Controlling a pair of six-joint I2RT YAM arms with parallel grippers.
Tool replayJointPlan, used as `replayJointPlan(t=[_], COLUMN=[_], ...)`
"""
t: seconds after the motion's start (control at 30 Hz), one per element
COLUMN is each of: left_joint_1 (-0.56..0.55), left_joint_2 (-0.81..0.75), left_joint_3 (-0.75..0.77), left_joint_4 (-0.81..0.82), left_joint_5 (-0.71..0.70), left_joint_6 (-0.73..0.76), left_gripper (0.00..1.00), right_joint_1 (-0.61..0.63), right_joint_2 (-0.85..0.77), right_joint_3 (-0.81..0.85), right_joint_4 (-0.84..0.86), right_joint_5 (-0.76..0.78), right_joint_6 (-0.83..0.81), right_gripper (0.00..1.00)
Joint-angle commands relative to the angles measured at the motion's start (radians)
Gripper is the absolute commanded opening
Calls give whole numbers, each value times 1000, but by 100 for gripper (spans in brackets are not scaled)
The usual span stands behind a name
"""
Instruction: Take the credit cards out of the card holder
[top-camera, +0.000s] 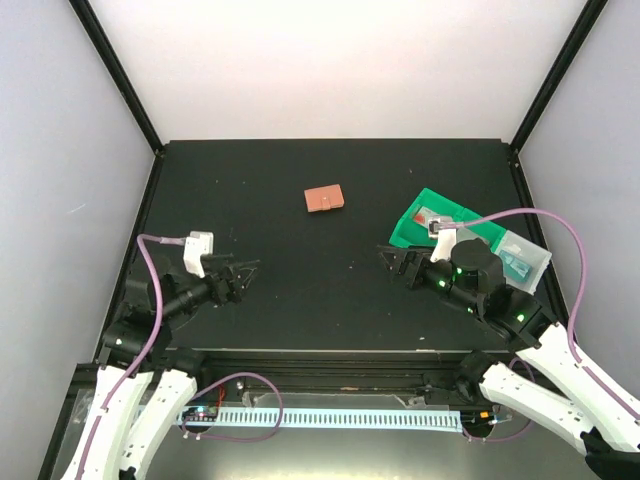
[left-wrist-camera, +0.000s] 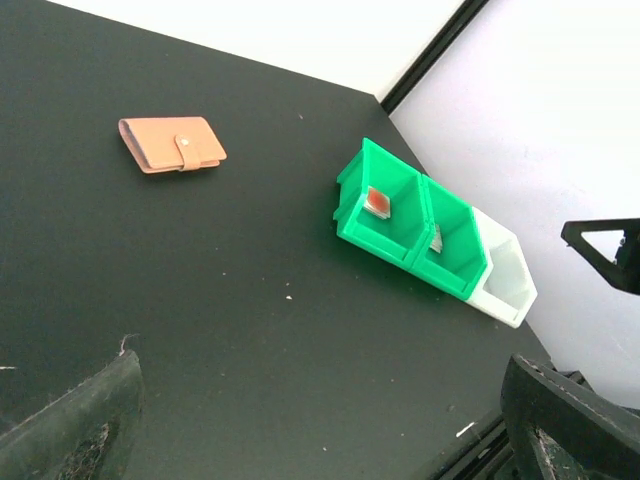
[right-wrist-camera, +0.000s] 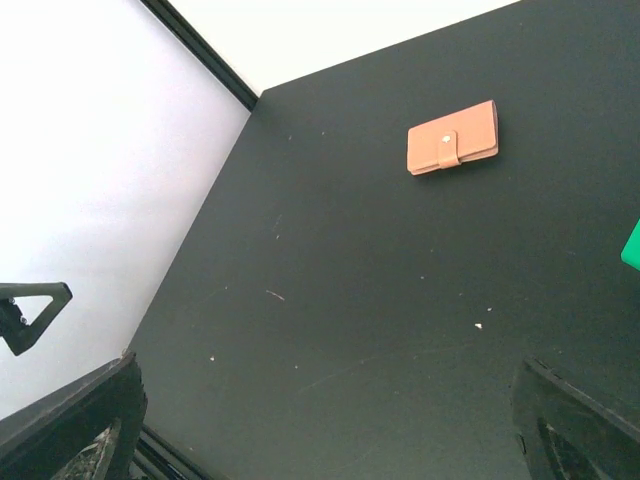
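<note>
The card holder (top-camera: 324, 199) lies shut and flat on the black table, terracotta-brown, its tab fastened; it also shows in the left wrist view (left-wrist-camera: 171, 144) and the right wrist view (right-wrist-camera: 452, 138). No credit cards show at the holder. My left gripper (top-camera: 244, 280) is open and empty, low over the table, well short of the holder on its near left. My right gripper (top-camera: 394, 265) is open and empty on its near right. In both wrist views the fingers (left-wrist-camera: 80, 420) (right-wrist-camera: 70, 420) stand wide apart over bare table.
Two joined green bins (top-camera: 440, 215) (left-wrist-camera: 400, 215) sit at the right, with a clear bin (top-camera: 522, 258) (left-wrist-camera: 505, 285) beside them. A small red-orange flat thing (left-wrist-camera: 377, 202) lies in one green compartment and a grey item (left-wrist-camera: 436, 238) in the other. Walls enclose the table.
</note>
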Motion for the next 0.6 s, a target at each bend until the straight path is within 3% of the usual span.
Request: replayJointPlan(t=[0.0, 0.33, 0.57], left_joint_1=[6, 6, 7], left_joint_2=[15, 129, 427], left_joint_3=[-6, -79, -84], left_joint_4=[38, 175, 420], left_joint_5=[4, -48, -72], left_joint_6=[-11, -52, -162], left_gripper=[99, 99, 80], right_joint_1=[-6, -6, -5], right_joint_2=[-12, -26, -38], right_joint_3=[-6, -28, -21], right_joint_4=[4, 41, 63], right_joint_5=[17, -9, -56], right_joint_6=[3, -11, -40], right_gripper=[100, 100, 100])
